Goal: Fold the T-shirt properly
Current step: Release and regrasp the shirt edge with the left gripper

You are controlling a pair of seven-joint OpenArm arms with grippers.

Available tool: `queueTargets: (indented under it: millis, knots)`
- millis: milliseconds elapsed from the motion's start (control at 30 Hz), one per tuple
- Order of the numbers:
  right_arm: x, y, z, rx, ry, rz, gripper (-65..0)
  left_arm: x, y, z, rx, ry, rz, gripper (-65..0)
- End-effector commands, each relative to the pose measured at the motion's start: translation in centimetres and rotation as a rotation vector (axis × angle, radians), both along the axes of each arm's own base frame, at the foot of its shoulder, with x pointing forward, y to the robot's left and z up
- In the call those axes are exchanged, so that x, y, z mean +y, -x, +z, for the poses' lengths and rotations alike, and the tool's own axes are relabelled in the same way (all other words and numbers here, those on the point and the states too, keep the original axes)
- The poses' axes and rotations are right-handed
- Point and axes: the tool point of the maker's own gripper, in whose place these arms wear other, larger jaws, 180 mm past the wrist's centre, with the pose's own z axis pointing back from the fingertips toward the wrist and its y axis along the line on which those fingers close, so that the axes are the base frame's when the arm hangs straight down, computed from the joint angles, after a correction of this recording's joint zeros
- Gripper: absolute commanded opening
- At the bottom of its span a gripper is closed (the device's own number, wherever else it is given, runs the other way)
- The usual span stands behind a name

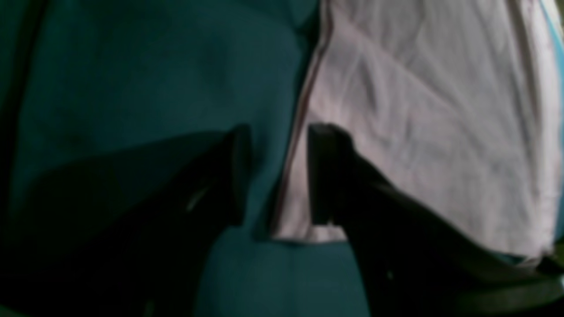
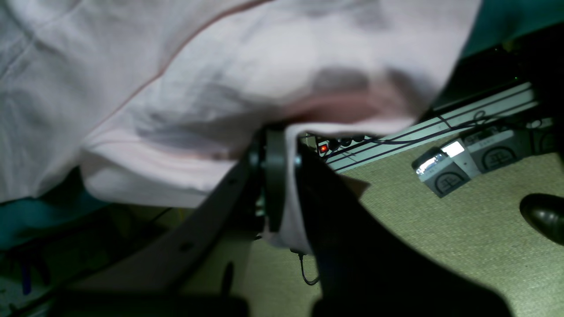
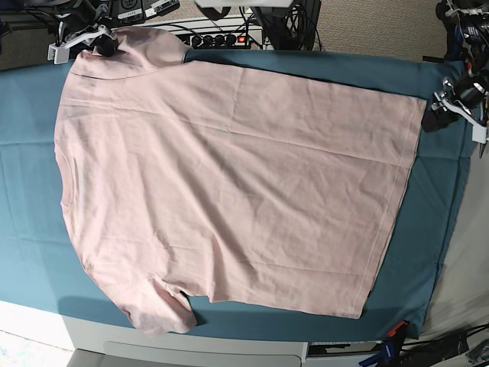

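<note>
The large pale pink short-sleeved cotton T-shirt [image 3: 229, 191] lies spread flat, plain side up, on the teal table cloth [image 3: 30, 153], covering most of it; no lettering or print can be read on the visible side. In the base view its neckline sits at 9 o'clock and its hem at 3 o'clock, with 1 sleeve reaching toward 11 o'clock and the other toward 7 o'clock.

The right gripper [image 3: 103, 42] sits at the 11 o'clock sleeve. In the right wrist view its fingers are together, clamped on a fold of the pink fabric [image 2: 286, 198] that hangs out between them past the table edge.

The left gripper [image 3: 437, 115] is at 3 o'clock, at the far hem corner. In the left wrist view its 2 dark fingers [image 1: 321, 176] stand apart, 1 over the shirt's edge and 1 over the bare cloth, with the hem running between them; nothing is gripped.

Below the table, grey boxes [image 2: 467, 163] rest on beige carpet [image 2: 440, 246]; their markings include a clear circled logo.
</note>
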Motion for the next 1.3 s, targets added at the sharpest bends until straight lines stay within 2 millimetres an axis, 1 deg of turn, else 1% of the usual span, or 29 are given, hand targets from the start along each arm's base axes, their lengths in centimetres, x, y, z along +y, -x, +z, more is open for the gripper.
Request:
queueTargets:
  millis: [0,100,200,300,433,567,633,700,833,900,967,1067,1267]
  knots:
    - [-0.3,-0.5,0.8,-0.030,0.009,0.010,-65.0,-0.5,3.2,-2.5,0.178,-0.051,-0.069,-43.7]
    - [-0.3,-0.5,0.8,-0.031,0.009,0.010,-65.0,0.1,2.8,-1.9,0.176,-0.090,-0.082,-43.7]
    - [-0.3,-0.5,0.8,-0.030,0.009,0.011,-65.0,1.0,3.2,-2.1,0.210,-0.128,-0.075,-43.8]
    - [-0.3,-0.6,0.9,-0.034,0.009,0.010,-65.0,0.9,3.5,-2.2,0.227,-0.123,-0.085,-43.7]
    - [-0.3,-0.7,0.9,-0.036,0.009,0.011,-65.0,-0.3,3.5,-1.8,0.211,-0.072,-0.123,-43.8]
    - [-0.3,-0.7,0.9,-0.036,0.010,0.010,-65.0,-1.0,3.4,-1.5,0.189,-0.039,-0.146,-43.7]
    - [-0.3,-0.7,0.9,-0.036,0.010,0.010,-65.0,-1.4,3.5,-1.6,0.195,-0.030,-0.161,-43.7]
    - [-0.3,-0.7,0.9,-0.036,0.009,0.010,-65.0,-2.6,3.7,-2.1,0.214,-0.019,-0.200,-43.7]
    - [-0.3,-0.7,0.9,-0.036,0.010,0.010,-65.0,-6.2,4.5,-3.3,0.244,0.009,-0.329,-43.7]
    - [-0.3,-0.7,0.9,-0.036,0.010,0.010,-65.0,-7.2,4.6,-3.7,0.254,0.013,-0.360,-43.8]
    - [-0.3,-0.7,0.9,-0.036,0.010,0.010,-65.0,-7.5,4.4,-3.7,0.251,0.013,-0.367,-44.2]
    - [-0.3,-0.7,0.9,-0.036,0.010,0.010,-65.0,-7.3,4.2,-3.5,0.246,0.008,-0.367,-47.2]
    - [-0.3,-0.7,0.9,-0.035,0.010,0.010,-65.0,-6.6,4.0,-3.3,0.243,-0.005,-0.362,-47.2]
